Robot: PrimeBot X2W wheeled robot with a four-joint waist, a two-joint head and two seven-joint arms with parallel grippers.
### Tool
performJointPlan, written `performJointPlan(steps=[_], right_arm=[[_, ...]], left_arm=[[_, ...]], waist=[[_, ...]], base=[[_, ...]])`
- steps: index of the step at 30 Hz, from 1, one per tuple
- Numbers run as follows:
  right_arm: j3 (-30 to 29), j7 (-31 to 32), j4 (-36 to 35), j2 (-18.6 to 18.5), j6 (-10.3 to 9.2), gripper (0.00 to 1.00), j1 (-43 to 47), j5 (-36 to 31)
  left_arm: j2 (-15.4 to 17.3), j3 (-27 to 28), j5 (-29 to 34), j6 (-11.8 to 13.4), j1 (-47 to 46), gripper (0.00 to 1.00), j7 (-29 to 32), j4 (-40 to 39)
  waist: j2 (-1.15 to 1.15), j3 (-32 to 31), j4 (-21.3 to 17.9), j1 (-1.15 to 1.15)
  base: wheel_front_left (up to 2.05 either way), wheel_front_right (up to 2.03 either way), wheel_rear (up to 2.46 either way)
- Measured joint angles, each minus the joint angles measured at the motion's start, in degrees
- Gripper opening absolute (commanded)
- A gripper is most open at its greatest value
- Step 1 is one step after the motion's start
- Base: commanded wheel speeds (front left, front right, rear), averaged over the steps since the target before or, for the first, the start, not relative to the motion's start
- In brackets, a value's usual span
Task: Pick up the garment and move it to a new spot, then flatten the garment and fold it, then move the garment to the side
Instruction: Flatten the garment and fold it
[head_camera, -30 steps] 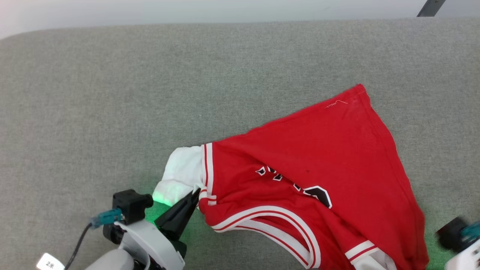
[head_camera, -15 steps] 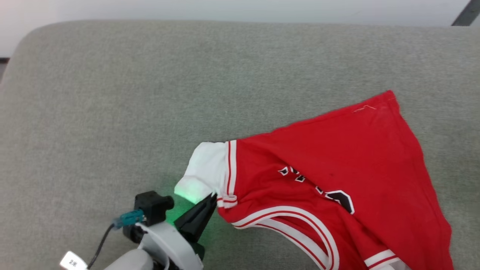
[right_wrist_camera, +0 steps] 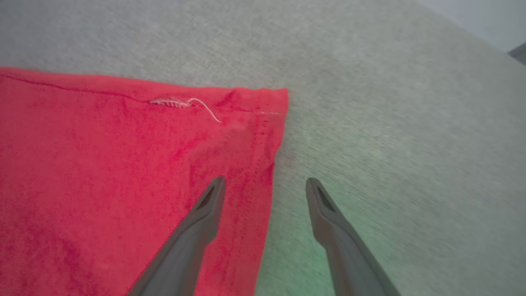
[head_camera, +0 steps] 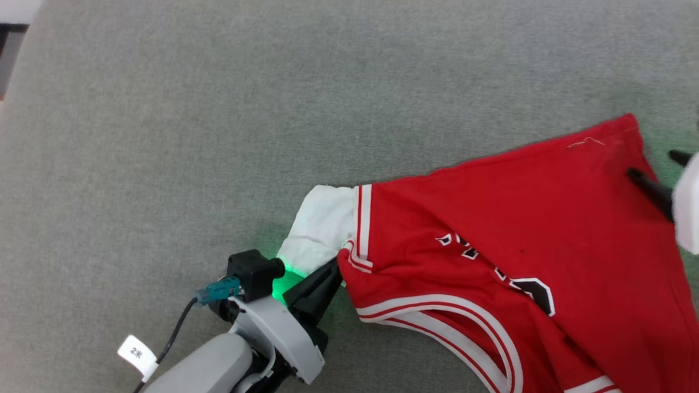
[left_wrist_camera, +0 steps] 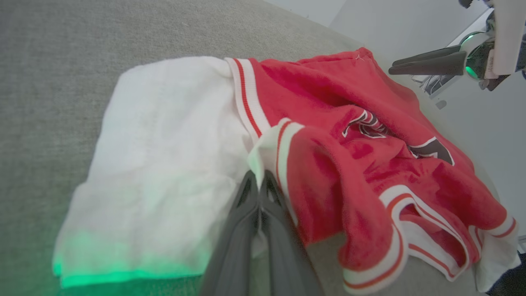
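red soft knit is seen spread in a rough triangle on the grey woven surface (head_camera: 191,109), the garment (head_camera: 491,218) lying toward the right and lower right of the head view, partly flattened but rucked near the collar. within the last second the right gripper (head_camera: 651,164) has been brought from the lower right corner up to the far hem corner (right_wrist_camera: 273,102). its 2 fingers are now held apart, 1 over red cloth and 1 over bare grey, with nothing caught between them. the left gripper (head_camera: 334,267) is kept pinched together on the garment at the striped seam where the white sleeve (head_camera: 319,234) meets the body. the head camera has also been swung, so the shirt's shift in frame is not counted as a move. a fresh grasp at the hem is judged to be in preparation, so the cloth can be pulled taut and flattened. a fuzzy nap, a loose pale thread (right_wrist_camera: 193,102) and a black-and-white logo (head_camera: 527,286) are shown.
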Motion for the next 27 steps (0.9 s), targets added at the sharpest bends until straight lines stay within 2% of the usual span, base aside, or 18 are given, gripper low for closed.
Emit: performJointPlan(steps=[3,6,7,8,9,14,19,23,27], right_arm=[[5.66,1.92,4.61,0.36,-0.01,1.00,-3.51,1.57],[9.67,2.67,6.34,-0.76,-0.01,1.00,-6.37,3.89],[11.02,2.60,6.77,-1.10,-0.05,0.82,-7.08,4.47],[12.29,2.36,7.10,-1.48,-0.05,0.35,-7.69,5.12],[13.38,2.03,7.50,-1.82,-0.05,0.00,-8.17,5.93],[16.27,-3.70,10.27,-1.85,0.02,0.00,-10.12,8.06],[15.03,-10.50,15.14,-0.88,0.01,0.00,-13.34,9.91],[13.44,-14.80,18.47,0.42,0.01,0.00,-16.54,9.90],[9.73,-22.86,25.01,3.19,0.01,0.00,-25.55,6.54]], left_arm=[[-0.37,-0.44,-0.22,0.00,-0.63,0.00,0.00,0.08],[-0.59,-0.78,-0.47,-0.01,-0.99,0.00,-0.01,0.22],[-0.62,-0.85,-0.66,-0.02,-1.04,0.00,-0.01,0.26],[-0.62,-0.90,-0.73,-0.02,-1.06,0.00,-0.01,0.33],[-0.62,-0.94,-0.83,-0.02,-1.05,0.00,-0.01,0.42],[-0.29,-0.24,-2.65,-0.02,-0.85,0.00,0.01,0.00],[2.15,1.31,-4.04,-0.02,-3.14,0.00,0.05,-0.80],[2.85,1.85,-6.22,-0.02,-8.33,0.00,0.05,-1.08],[4.26,1.51,-9.96,-0.03,-21.13,0.00,1.64,2.40]], waist=[[0.00,0.61,0.74,0.00],[0.00,0.82,1.30,0.00],[0.00,0.80,1.40,0.00],[0.00,0.72,1.42,0.00],[0.00,0.62,1.42,0.00],[0.00,-0.06,1.06,0.00],[0.00,-0.95,0.13,0.00],[0.00,-1.27,-0.76,0.00],[0.00,-0.88,-2.80,0.00]], base=[[0.00,0.00,0.00],[0.00,0.00,0.00],[0.00,0.00,0.00],[0.00,0.00,0.00],[0.00,0.00,0.00],[0.00,0.00,0.00],[0.00,0.00,0.00],[0.00,0.00,0.00],[0.00,0.00,0.00]])
